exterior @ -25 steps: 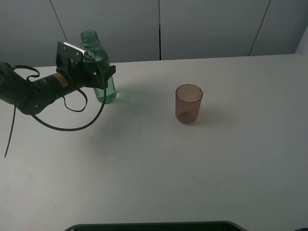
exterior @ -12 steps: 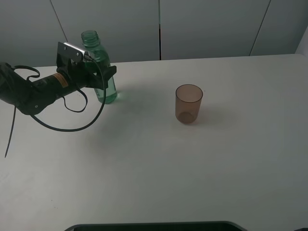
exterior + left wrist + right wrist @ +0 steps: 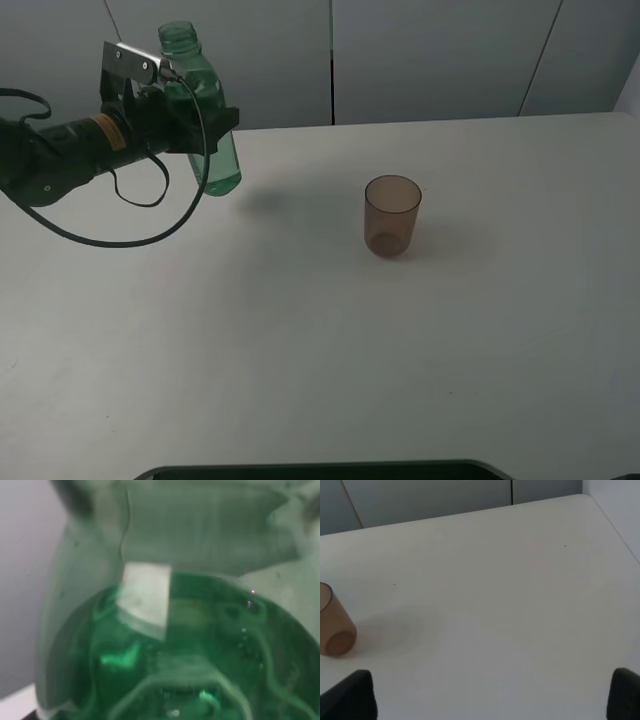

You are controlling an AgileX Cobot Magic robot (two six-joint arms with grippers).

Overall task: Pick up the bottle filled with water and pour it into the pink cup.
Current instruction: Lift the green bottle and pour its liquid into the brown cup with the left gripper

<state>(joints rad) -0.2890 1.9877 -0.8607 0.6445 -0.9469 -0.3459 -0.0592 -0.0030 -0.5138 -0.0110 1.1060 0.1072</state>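
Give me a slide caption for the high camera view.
Left gripper holds the green bottle clear of the table; pink cup stands upright, apart.

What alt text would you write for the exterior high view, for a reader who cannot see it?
The left claw, reaching in from the left, grips a see-through green bottle around its middle and holds it just above a white table. A brownish-pink cup stands upright to its right, well apart.

Green-tinted, see-through bottle (image 3: 224, 165), open-necked and holding water, hangs clear of the white table (image 3: 300, 330) at far left, neck up and leaning slightly left. The translucent brownish-pink cup (image 3: 392, 216) stands upright, well apart to its right.
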